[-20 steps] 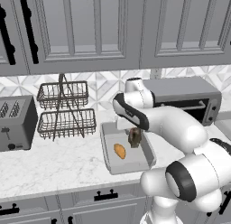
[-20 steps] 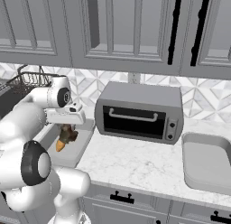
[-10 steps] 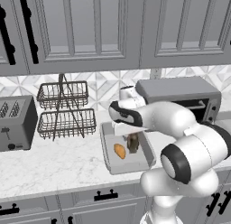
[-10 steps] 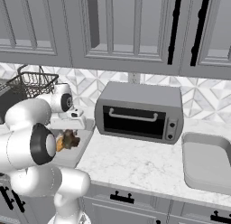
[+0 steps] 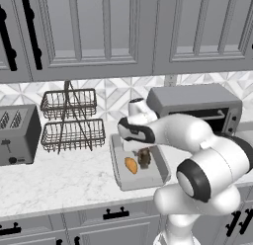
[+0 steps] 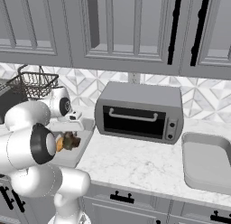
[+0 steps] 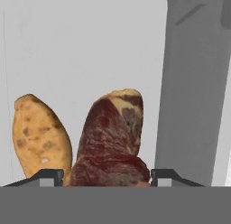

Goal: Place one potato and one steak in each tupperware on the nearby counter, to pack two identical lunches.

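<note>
A grey tupperware (image 5: pixel 143 180) lies on the white marble counter (image 5: pixel 59 182) in front of the toaster oven. In it rests an orange-tan potato (image 5: pixel 131 165). Right beside the potato a dark brown steak (image 5: pixel 144 158) stands upright. My gripper (image 5: pixel 142 151) reaches down from above and is shut on the steak. In the hand view the steak (image 7: pixel 110 142) fills the gap between both tips of the gripper (image 7: pixel 106 175), with the potato (image 7: pixel 41 137) to its left and the tray wall (image 7: pixel 189 83) to the right. A second tupperware (image 6: pixel 207 162) sits far right.
A grey toaster oven (image 6: pixel 140 112) stands just behind and to the right of the near tray. Two stacked wire baskets (image 5: pixel 71 121) and a toaster (image 5: pixel 17 133) stand to the left. Bare counter (image 6: pixel 135 166) lies between the trays.
The steak in my gripper has come down a little inside the tray beside the potato. The arm's elbow has moved up in the base views.
</note>
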You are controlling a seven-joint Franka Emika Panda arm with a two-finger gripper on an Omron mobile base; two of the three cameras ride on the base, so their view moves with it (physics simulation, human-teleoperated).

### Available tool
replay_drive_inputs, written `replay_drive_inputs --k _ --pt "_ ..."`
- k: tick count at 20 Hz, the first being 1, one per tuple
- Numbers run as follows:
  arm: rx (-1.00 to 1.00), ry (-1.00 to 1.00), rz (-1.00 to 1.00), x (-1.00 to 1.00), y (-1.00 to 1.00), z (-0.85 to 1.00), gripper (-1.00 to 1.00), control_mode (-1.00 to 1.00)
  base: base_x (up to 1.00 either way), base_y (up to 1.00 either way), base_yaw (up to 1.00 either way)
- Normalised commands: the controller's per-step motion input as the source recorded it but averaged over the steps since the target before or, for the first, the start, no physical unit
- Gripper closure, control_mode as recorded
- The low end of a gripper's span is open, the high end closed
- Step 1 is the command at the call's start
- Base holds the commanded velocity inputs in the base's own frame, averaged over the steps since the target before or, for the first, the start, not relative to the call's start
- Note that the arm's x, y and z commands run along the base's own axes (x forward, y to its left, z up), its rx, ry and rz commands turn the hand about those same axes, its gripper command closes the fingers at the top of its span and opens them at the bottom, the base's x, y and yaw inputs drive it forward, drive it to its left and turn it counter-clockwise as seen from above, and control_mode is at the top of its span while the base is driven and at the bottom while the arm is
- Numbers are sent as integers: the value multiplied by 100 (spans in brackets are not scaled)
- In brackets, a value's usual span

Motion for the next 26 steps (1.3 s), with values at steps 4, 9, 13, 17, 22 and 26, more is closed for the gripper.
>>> replay_drive_inputs --k 4,9,13,17,22,26 --pt "0 -15 0 26 0 3 100 -100 0 0 0" --pt "0 -4 2 10 0 0 100 -100 0 0 0" --pt "0 0 1 0 0 0 -100 -100 0 0 0" --pt "0 0 1 0 0 0 -100 -100 0 0 0" --pt "0 0 2 -1 0 7 -100 -100 0 0 0" --pt "0 -7 6 -37 0 26 -100 -100 0 0 0"
